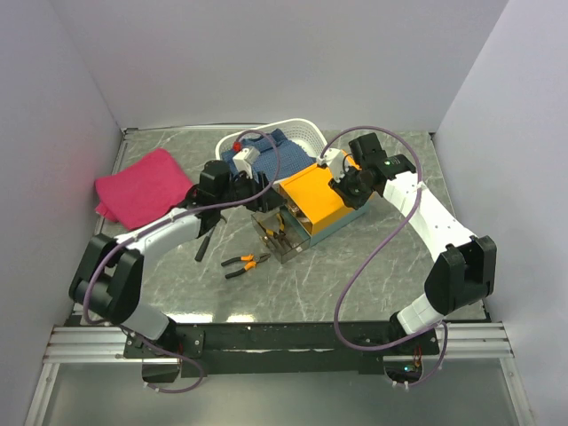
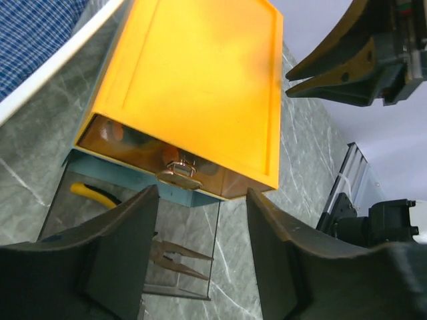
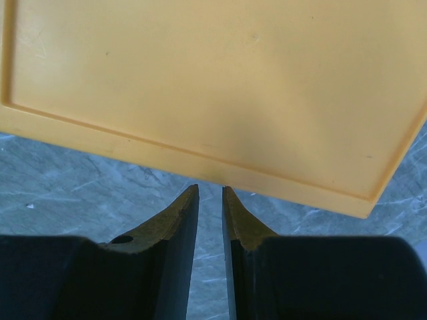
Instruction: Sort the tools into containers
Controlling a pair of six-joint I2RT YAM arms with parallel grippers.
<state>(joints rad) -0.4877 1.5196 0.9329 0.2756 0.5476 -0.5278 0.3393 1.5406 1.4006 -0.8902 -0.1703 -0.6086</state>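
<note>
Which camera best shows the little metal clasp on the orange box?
The left wrist view: the clasp sits close and sharp at the front of the box. In the top view it is too small to see; the right wrist shows only the lid.

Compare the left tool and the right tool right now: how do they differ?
The left tool is spread wide open; the right tool is almost closed, with only a slit between its fingers. The left tool faces the latch end of the orange box, where the clear drawer is pulled out; the right tool points at an edge of the box's flat lid. Both hold nothing.
</note>
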